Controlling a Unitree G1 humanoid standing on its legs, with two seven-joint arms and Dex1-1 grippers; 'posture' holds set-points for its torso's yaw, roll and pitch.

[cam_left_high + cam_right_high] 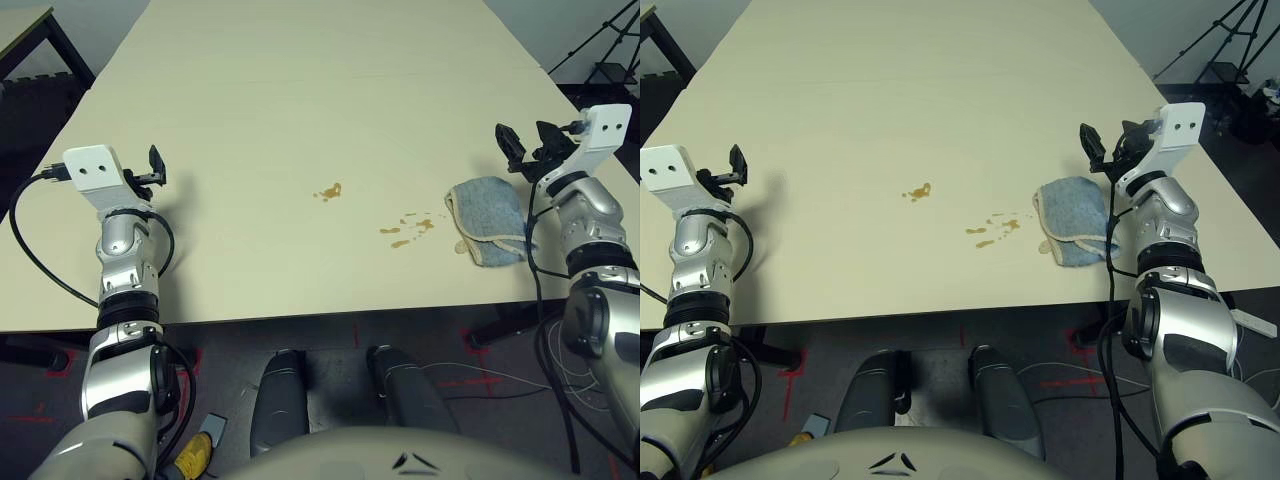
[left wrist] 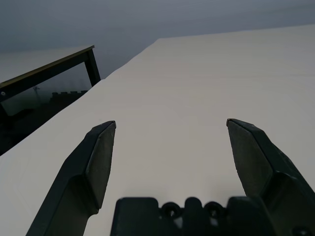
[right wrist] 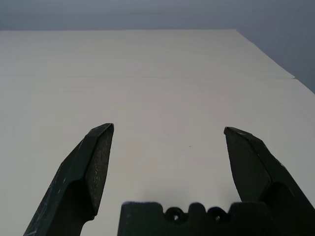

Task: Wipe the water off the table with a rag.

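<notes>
The rag [image 1: 487, 223] is a folded grey-blue cloth with a cream hem, lying near the front right of the pale cream table [image 1: 300, 110]. The water shows as amber-brown droplets: one small cluster [image 1: 328, 191] at mid-table and a second cluster [image 1: 410, 229] just left of the rag. My right gripper [image 1: 528, 146] hovers open above the table, just behind and right of the rag, with nothing between its fingers [image 3: 93, 162]. My left gripper [image 1: 157, 167] stands open and empty over the table's left side, far from the droplets.
A darker-framed side table [image 1: 30, 30] stands at the back left. A black tripod [image 1: 610, 50] rises at the back right. Cables hang from both wrists, and the table's front edge [image 1: 300, 318] runs close to me.
</notes>
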